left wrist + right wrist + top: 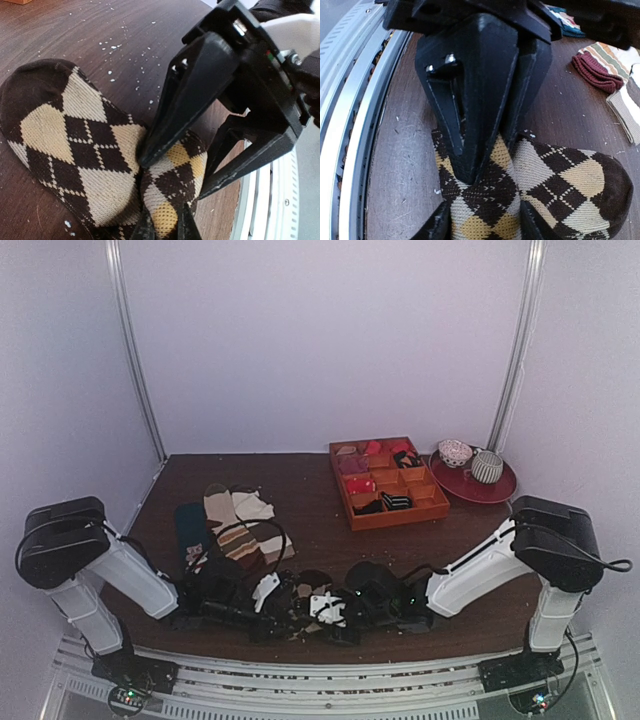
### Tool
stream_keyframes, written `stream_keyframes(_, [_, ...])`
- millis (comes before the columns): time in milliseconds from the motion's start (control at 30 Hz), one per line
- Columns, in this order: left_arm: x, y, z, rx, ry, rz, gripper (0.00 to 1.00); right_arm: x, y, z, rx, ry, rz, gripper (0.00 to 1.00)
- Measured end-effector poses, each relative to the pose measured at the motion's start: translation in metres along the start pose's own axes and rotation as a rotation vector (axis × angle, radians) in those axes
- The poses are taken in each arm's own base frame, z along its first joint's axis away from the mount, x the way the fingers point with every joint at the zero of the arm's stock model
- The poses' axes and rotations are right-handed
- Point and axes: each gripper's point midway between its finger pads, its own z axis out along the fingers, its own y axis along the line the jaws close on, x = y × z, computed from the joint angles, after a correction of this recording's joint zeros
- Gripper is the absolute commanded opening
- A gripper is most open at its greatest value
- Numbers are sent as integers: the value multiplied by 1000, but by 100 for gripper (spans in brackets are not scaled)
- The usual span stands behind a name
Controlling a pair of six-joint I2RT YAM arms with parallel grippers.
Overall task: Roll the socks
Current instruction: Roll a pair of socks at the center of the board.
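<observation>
The argyle socks (75, 135) lie at the table's front edge, with brown, cream and black diamonds and a dark toe end (30, 85). They are bunched into a fold between the two grippers. My left gripper (165, 227) is shut on this fold from one side. My right gripper (482, 227) is shut on the same fold (490, 190) from the opposite side, and the dark toe (615, 190) lies behind the grippers. In the top view the two grippers (280, 605) (335, 612) meet tip to tip and hide most of the socks.
Brown-and-cream striped socks (240, 525) and a dark teal sock (190, 530) lie at the back left. An orange compartment tray (388, 483) with rolled socks and a red plate (480, 485) stand at the back right. The metal rail (300, 680) runs just in front of the grippers.
</observation>
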Motion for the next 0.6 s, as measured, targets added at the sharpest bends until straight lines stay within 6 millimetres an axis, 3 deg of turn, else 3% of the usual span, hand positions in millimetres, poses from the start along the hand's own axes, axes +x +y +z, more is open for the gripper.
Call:
stream_keyframes(33, [1,0,-1,3,0,-2,0,2,0,2,1,8,0,31])
stream_keyframes(133, [1,1,-2,10,-1,-7,39,1,0,4,-6,23,3,23])
stream_keyframes(167, [1,2,-3,10,0,-9,61,1,0,5,-8,27,6,22])
stream_keyframes(200, [1,2,-4,8,-1,-4,75,-1,0,6,-12,31,10,21])
stream_keyframes(267, [-1,0,-7,5,-1,9,97,-3,0,7,-21,37,29,20])
stream_keyframes(400, [-10,-1,-20,-47,-10,74,98,-5,-4,10,-81,67,123,21])
stream_keyframes(600, [-48,0,-54,-169,-161,280,98,-4,-13,17,-267,146,365,21])
